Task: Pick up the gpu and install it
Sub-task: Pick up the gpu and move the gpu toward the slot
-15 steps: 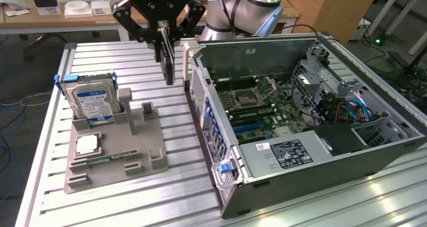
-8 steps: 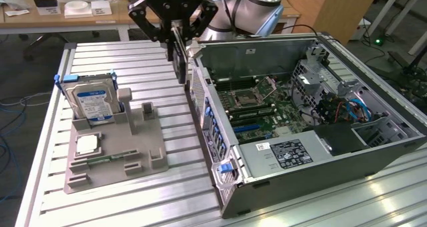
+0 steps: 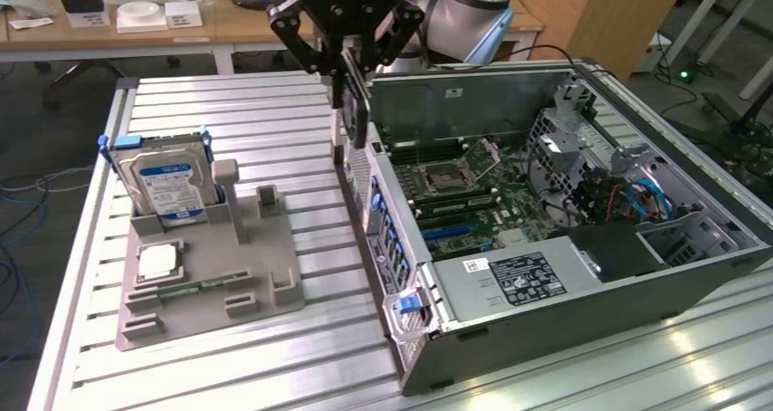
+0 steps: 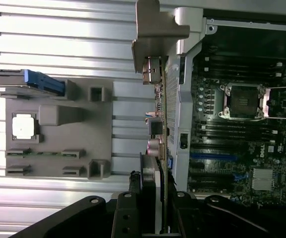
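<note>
In the upper centre of the exterior view, the black gripper [image 3: 346,60] hangs fingers-down with its pincer clamped on the top edge of the gpu [image 3: 354,99]. The card hangs upright and edge-on, a thin dark slab. It sits right at the open computer case [image 3: 604,307], along the case wall that faces the exterior view's left. Whether its lower end touches that wall cannot be told. In the wrist view the gpu [image 4: 159,124] runs as a narrow strip away from the gripper [image 4: 152,201], and its silver end bracket [image 4: 155,29] is at the far end. To one side of the strip is the motherboard [image 4: 232,148] with its bare processor socket [image 4: 242,101]. To the other side is the grey parts holder [image 4: 83,129]. In the exterior view that holder [image 3: 205,284] lies at the left on the slatted metal table [image 3: 230,103]. A blue-labelled hard drive [image 3: 169,186] stands in its rear slot.
</note>
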Motion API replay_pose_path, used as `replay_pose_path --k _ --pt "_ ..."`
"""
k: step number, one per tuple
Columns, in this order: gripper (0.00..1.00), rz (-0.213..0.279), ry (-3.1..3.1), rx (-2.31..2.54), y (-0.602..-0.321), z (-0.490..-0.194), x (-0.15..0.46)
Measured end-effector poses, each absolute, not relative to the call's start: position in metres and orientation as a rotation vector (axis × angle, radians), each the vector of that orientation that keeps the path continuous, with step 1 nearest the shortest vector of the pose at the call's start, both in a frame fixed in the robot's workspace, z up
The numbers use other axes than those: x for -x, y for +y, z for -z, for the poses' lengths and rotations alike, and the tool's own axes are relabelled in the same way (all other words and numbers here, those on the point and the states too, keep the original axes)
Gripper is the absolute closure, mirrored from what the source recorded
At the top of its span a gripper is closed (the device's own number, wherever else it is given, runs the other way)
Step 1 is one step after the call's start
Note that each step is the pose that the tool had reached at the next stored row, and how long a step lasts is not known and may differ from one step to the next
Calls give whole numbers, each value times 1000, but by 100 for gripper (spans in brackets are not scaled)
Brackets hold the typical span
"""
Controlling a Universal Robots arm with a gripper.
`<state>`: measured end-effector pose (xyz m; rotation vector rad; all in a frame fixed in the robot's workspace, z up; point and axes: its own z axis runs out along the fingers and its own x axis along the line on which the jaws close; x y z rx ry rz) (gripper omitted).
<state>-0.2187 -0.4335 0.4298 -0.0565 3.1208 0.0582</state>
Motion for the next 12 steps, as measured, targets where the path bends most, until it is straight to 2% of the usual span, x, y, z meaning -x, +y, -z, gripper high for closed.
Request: replay_pose_path --k 12 --pt "72 -58 3121 56 -434 -430 182"
